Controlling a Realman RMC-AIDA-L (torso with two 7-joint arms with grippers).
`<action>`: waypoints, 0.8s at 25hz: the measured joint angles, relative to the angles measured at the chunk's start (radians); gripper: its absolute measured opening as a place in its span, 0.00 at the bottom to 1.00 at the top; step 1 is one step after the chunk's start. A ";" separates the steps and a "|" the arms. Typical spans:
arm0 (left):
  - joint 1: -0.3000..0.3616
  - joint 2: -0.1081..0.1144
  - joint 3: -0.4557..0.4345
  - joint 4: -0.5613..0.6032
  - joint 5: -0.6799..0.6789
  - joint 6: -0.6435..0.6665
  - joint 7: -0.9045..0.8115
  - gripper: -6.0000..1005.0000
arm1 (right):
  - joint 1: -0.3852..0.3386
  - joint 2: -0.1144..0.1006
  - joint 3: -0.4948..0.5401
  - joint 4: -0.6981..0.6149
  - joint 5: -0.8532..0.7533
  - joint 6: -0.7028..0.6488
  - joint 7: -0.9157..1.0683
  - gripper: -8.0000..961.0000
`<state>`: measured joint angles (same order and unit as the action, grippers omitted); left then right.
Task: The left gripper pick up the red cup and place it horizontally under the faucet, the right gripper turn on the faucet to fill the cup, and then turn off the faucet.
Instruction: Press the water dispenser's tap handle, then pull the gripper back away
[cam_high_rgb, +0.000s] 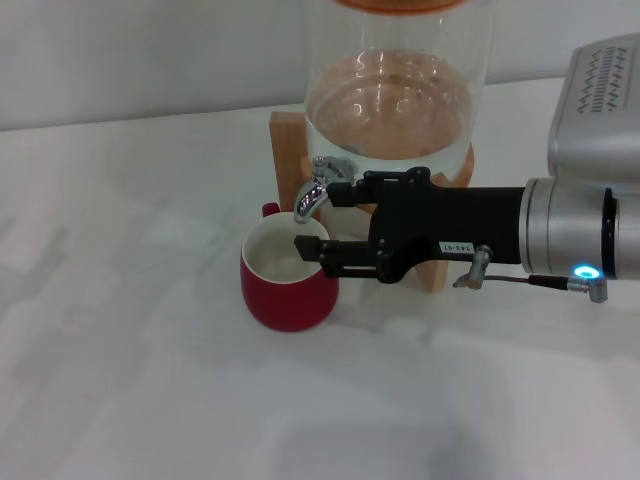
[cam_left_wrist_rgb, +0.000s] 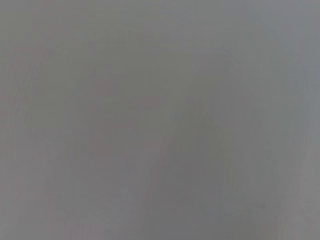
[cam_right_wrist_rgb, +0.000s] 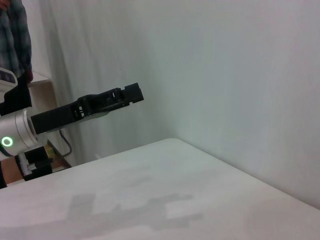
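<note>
At frame centre, the right gripper (cam_high_rgb: 318, 220) spreads its fingers around the faucet (cam_high_rgb: 312, 195) above the upright red cup (cam_high_rgb: 288, 272).

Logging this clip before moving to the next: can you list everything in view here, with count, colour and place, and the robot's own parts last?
glossy dark-red ceramic cup: one, cream inside, upright on the table below the spout.
small chrome faucet: one, silver, on the jar's front, spout over the cup.
large clear glass jar: one, transparent, on the wooden stand, behind the cup.
wooden stand: one, light brown, under the jar.
white table: one, white, beneath everything.
right pincer: one, black, on the blue-lit arm, fingers spread either side of the faucet spout above the cup.
left pincer: one, black, on the green-lit arm, raised off the table's edge, seen only in the right wrist view, holding nothing.
</note>
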<state>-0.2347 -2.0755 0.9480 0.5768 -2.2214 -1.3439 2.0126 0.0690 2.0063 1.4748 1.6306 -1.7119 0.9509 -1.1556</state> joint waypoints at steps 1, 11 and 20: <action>0.000 0.000 0.000 0.000 0.000 0.000 0.000 0.81 | 0.000 0.000 0.001 0.000 0.000 0.000 0.000 0.76; 0.000 0.001 0.004 -0.002 0.001 0.001 -0.009 0.81 | -0.005 0.000 0.023 0.000 0.000 -0.001 -0.002 0.76; 0.000 0.002 0.002 -0.002 0.003 0.004 -0.022 0.81 | -0.007 0.000 0.034 0.001 0.000 0.002 -0.003 0.76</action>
<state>-0.2347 -2.0739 0.9496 0.5743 -2.2180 -1.3395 1.9901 0.0620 2.0064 1.5091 1.6312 -1.7120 0.9526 -1.1582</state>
